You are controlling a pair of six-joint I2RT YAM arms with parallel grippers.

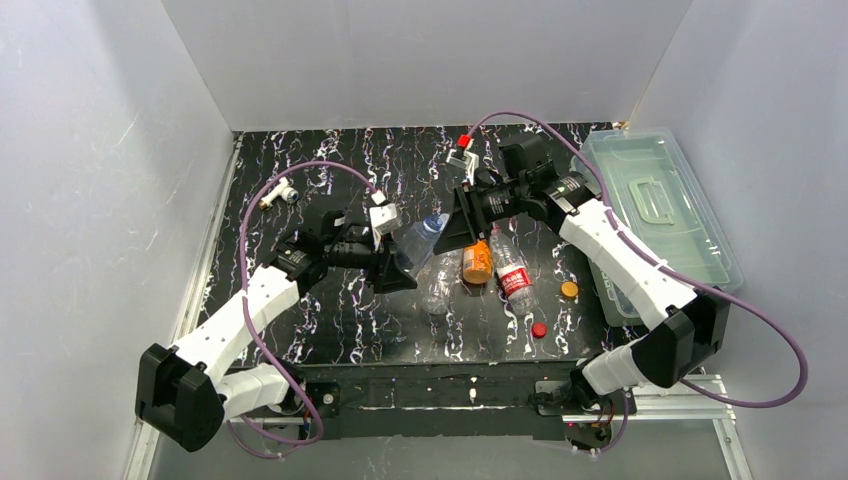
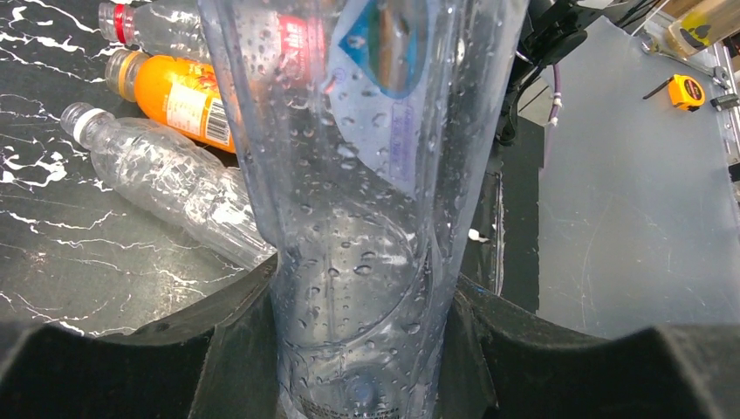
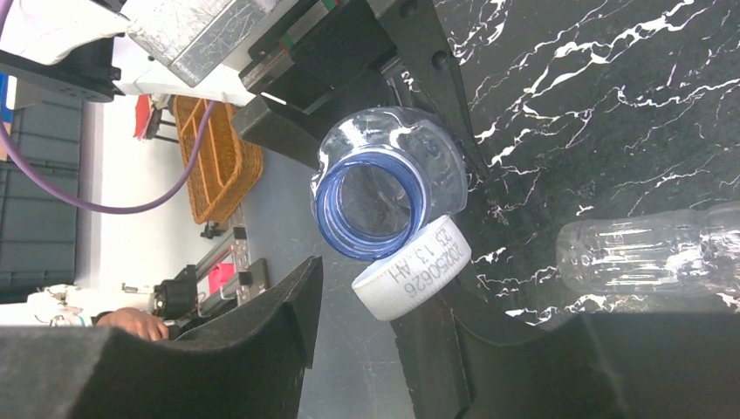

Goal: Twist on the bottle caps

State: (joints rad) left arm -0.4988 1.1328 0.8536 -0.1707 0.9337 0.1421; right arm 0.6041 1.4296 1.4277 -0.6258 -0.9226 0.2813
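Observation:
My left gripper (image 1: 395, 262) is shut on the lower body of a clear wet bottle (image 2: 366, 218) with a blue label, and holds it above the table, its mouth toward my right gripper (image 1: 455, 225). In the right wrist view the bottle's open mouth with its blue rim (image 3: 371, 205) faces the camera. A white cap (image 3: 410, 278) with printed digits sits tilted against the rim's lower edge and rests on one fingertip (image 3: 436, 349). My right gripper (image 3: 362, 301) is open; its other finger stands well apart from the cap. An orange-yellow cap (image 1: 569, 290) and a red cap (image 1: 539, 329) lie loose on the table.
An orange bottle (image 1: 477, 262), a clear bottle with a red label (image 1: 513, 275) and a bare clear bottle (image 1: 437, 285) lie below the grippers. A clear lidded box (image 1: 660, 215) stands at the right. A T-shaped fitting (image 1: 278, 195) lies far left.

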